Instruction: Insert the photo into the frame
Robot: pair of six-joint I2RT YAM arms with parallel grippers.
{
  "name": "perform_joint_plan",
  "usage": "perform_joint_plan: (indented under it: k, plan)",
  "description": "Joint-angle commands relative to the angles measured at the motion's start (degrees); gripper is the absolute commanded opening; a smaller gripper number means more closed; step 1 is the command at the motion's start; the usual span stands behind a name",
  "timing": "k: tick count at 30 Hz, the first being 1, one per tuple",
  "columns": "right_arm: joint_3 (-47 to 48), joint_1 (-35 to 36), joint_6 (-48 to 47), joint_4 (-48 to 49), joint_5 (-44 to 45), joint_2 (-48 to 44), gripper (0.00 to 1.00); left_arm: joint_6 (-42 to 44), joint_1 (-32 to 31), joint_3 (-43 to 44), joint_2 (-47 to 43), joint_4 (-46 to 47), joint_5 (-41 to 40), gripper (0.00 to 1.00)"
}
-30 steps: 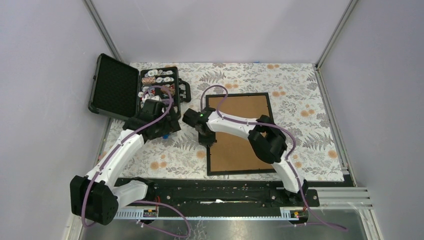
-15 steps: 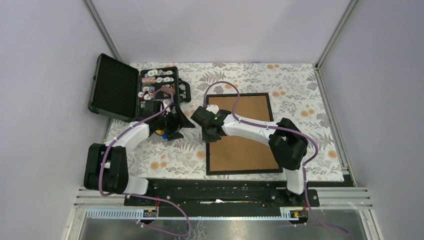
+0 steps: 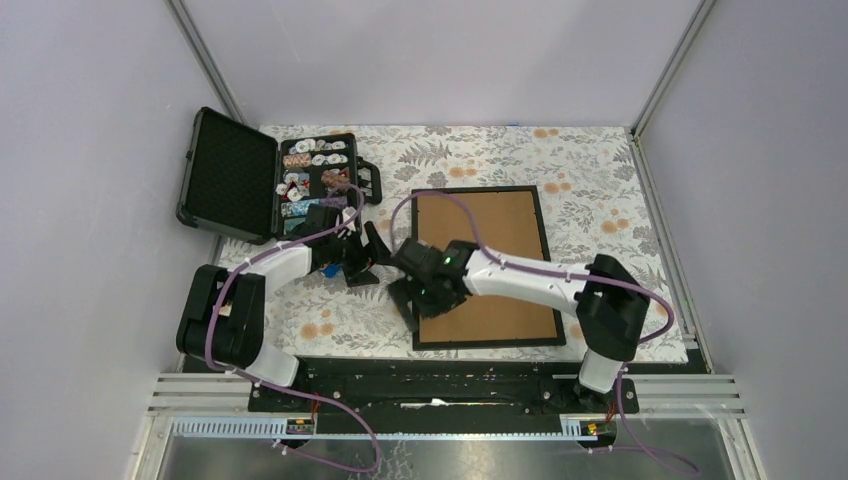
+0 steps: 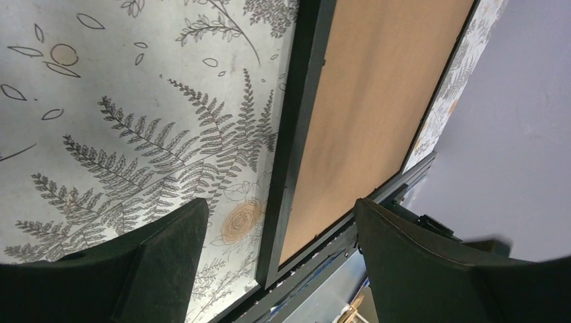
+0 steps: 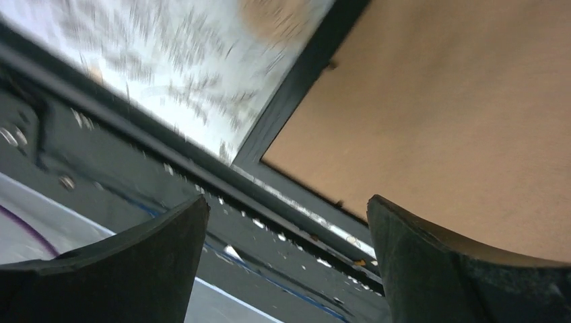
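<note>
**Ana:** Where did the frame (image 3: 500,240) lie?

**Ben:** It lay flat on the fern-printed cloth (image 3: 600,200), right of the middle, with its brown back upward and black moulding all round. The open case (image 3: 235,175) sat well apart at the far left.

**Ana:** And the photo?

**Ben:** It showed in no view. Whether it already lay under that brown back could not be told.

**Ana:** What of the fingers?

**Ben:** Both pairs were spread and held nothing. The right gripper (image 3: 420,295) hung over the frame's near left corner, and its camera showed that corner and the black rail (image 3: 450,380) beyond it. The left gripper (image 3: 368,260) stood just beside the frame's left edge, above the cloth, with the moulding showing between its fingers.

**Ana:** So what could have gone wrong from there?

**Ben:** Three things, he judged. The two grippers were close together at one side of the frame, so a careless reach could knock one against the other. The moulding was thin and flat on the cloth, so a finger coming down beside it might push the frame toward the rail or snag the cloth. And if the photo was not inside, a press on the back would fasten an empty frame.
</note>
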Motion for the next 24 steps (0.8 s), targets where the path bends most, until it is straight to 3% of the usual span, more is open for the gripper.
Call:
perform_joint_plan:
  k: [1,4,5,7,8,10,16,17,18,24]
  plan:
    - [-2.5,7.0,-16.1,1.1,5.1,-1.0,0.93,2.6,0.1,1.6,2.6,-0.3,2.8,0.83]
    - [-1.9,6.4,-15.9,1.9,9.2,-1.5,0.92,3.5,-0.1,0.8,3.2,-1.2,3.0,0.79]
    - [-0.6,5.5,-13.2,1.1,10.0,-0.8,0.82,3.3,-0.3,0.3,3.0,-1.0,2.6,0.77]
    - [4.8,2.5,-2.6,-3.5,9.5,2.1,0.43,2.2,-0.7,-1.1,2.2,0.5,2.0,0.72]
    - [5.9,0.7,2.5,-5.7,7.6,3.0,0.47,1.0,-0.8,-2.2,1.7,2.2,2.0,0.70]
    - [5.3,-1.5,10.0,-7.3,6.2,2.0,0.67,-1.5,-2.2,-4.3,1.1,5.5,2.1,0.68]
    - [-9.3,-13.9,13.9,0.6,3.2,-12.4,0.73,-10.5,-13.2,-8.3,4.8,18.1,-0.2,0.64]
    - [-10.8,-16.6,12.7,1.8,1.5,-13.8,0.81,-12.3,-14.7,-8.5,6.2,20.7,-0.1,0.64]
    - [-11.8,-18.8,11.8,3.0,-1.0,-14.6,0.96,-14.5,-16.4,-8.7,7.1,23.8,0.0,0.62]
    - [-8.7,-29.1,8.1,0.7,-7.7,-13.6,1.00,-27.5,-27.0,-8.3,12.3,43.1,0.4,0.55]
